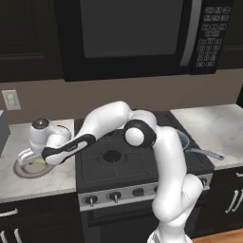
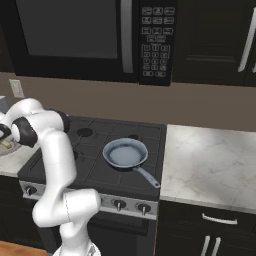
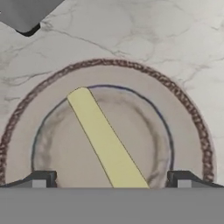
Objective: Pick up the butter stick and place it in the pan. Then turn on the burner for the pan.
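Butter stick (image 3: 105, 141) lies diagonally on a round beige plate (image 3: 183, 109), directly under the tool (image 3: 112, 179), running between its two spread fingertips (image 3: 41, 179); tool released, grasping nothing. Plate sits on the marble counter (image 3: 144, 30). Pan (image 2: 125, 152) rests on the stove (image 2: 95, 132), well off to the tool's side, handle toward the stove's front edge.

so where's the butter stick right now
The butter stick lies diagonally on the round plate on the marble counter left of the stove, directly under the open gripper.
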You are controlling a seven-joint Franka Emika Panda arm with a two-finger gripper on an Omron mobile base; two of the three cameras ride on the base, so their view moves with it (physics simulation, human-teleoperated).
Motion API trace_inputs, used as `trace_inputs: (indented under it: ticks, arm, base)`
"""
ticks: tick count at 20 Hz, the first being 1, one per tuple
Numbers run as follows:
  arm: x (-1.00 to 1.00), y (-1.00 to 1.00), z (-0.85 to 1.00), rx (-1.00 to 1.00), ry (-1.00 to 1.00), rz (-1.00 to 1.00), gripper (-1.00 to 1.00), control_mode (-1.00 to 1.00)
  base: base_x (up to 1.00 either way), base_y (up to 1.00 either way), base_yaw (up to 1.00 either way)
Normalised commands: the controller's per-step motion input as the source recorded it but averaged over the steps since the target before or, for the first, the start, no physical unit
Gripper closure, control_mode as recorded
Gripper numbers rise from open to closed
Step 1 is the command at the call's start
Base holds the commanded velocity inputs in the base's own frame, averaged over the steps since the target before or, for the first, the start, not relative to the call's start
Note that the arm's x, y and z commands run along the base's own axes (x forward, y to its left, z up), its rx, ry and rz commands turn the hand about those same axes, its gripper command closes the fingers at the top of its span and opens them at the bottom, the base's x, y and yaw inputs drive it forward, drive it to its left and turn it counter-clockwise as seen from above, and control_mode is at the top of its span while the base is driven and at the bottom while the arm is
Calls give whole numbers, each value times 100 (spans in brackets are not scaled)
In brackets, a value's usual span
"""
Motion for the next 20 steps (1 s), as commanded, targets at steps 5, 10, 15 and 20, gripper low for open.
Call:
trace_inputs:
  ticks: [5,10,15,20]
  arm:
    - [3,20,-8,0,10,0,-100,-100]
    - [5,10,-17,0,2,0,-100,-100]
    - [2,1,-26,-2,0,2,-100,-100]
    - [1,0,-29,-3,0,3,-100,-100]
  base:
    - [0,0,0]
    - [0,0,0]
    - [0,0,0]
    - [0,0,0]
